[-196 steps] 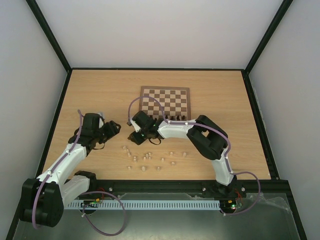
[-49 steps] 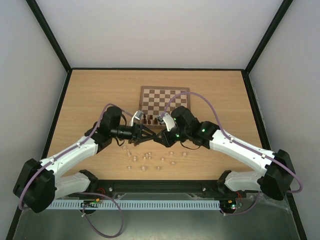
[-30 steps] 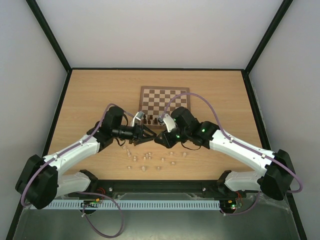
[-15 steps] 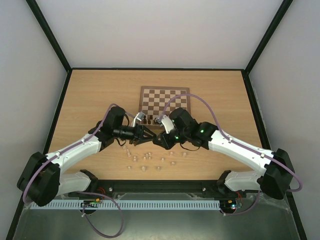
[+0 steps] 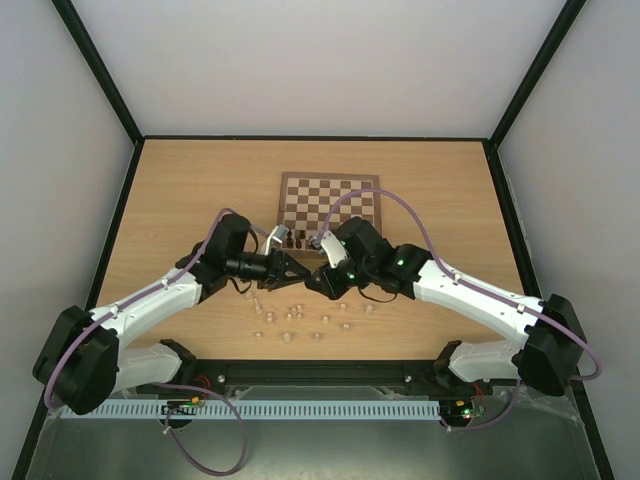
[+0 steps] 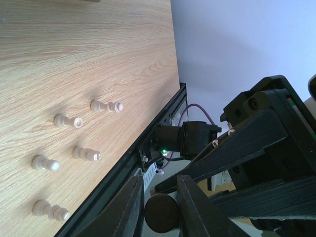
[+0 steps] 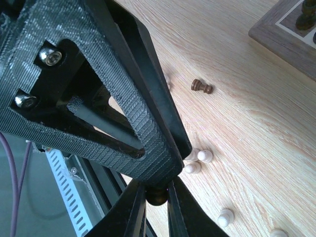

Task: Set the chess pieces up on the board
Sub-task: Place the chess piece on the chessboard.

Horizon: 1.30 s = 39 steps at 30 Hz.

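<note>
The left gripper [image 5: 298,271] has narrowed since before and now pinches the dark piece [image 6: 161,226] together with the right gripper [image 5: 311,283]. Both arms meet at frame centre.

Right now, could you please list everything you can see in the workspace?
table: one, light wood, under everything.
board: one, dark brown and cream squares, far middle of the table.
dark pieces on the board: several, exact count hidden, dark brown, on the board's near row.
loose dark piece: one, dark brown, lying on the table near the board's corner.
pale pieces: about a dozen, beige, scattered on the table between the board and the near edge.
held dark piece: one, dark brown, gripped above the table by both grippers.
left gripper: one, black, closed on the held dark piece.
right gripper: one, black, closed on the same piece.
</note>
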Motion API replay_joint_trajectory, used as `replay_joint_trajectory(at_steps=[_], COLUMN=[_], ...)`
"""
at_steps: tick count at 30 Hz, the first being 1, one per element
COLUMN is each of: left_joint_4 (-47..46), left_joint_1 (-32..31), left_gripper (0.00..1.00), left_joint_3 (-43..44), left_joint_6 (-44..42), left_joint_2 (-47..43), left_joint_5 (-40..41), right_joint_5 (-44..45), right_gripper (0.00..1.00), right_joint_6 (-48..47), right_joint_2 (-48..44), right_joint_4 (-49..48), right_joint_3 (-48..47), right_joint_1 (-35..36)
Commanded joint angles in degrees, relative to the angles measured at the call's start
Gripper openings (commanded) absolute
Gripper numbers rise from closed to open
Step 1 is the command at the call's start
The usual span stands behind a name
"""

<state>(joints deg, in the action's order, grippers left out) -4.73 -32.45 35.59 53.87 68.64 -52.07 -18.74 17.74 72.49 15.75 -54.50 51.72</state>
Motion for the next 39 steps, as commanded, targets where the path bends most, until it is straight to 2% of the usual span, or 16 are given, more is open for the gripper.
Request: replay_joint_trajectory(at_steps=[1,5,10,13,18,21,26,31,39], left_joint_4=[2.4,2.8,2.6,1.1,-3.5,-6.5,-14.5,-21.3,-22.5], left_joint_1=[0.0,0.0,0.3,1.1,2.7,3.4,4.4,5.2,5.5], left_gripper=[0.19,0.12,0.1,0.1,0.1,0.1,0.11,0.11,0.12], left_joint_3=[0.4,0.5,0.4,0.0,-0.2,-0.1,-1.7,-4.6,-6.1], left_joint_6=[-1.0,-1.3,-0.9,0.6,4.8,8.4,16.8,24.8,27.6], left_joint_2=[-1.2,-1.4,-1.7,-2.0,-2.2,-2.0,-2.4,-3.6,-5.9], left_joint_5=[0.0,0.2,0.9,1.3,1.2,0.7,-0.2,0.0,0.1], right_joint_5=[1.6,2.2,2.3,2.7,3.7,3.6,2.9,4.5,5.6], right_gripper=[0.12,0.12,0.17,0.39,0.52,0.52,0.43,0.43,0.38], right_joint_6=[-0.5,-0.3,0.1,0.8,2.2,3.8,7.2,9.0,9.9], right_joint_2=[0.4,0.5,0.2,-0.6,-5.1,-8.2,-11.2,-11.1,-9.4], right_joint_4=[0.7,0.8,0.7,-0.1,-4.9,-9.0,-16.4,-20.4,-22.5], right_joint_3=[-1.9,-2.0,-2.4,-2.2,1.0,3.9,8.1,9.6,9.0], right_joint_1=[0.1,0.2,0.1,0.2,0.2,0.1,0.3,0.2,0.1])
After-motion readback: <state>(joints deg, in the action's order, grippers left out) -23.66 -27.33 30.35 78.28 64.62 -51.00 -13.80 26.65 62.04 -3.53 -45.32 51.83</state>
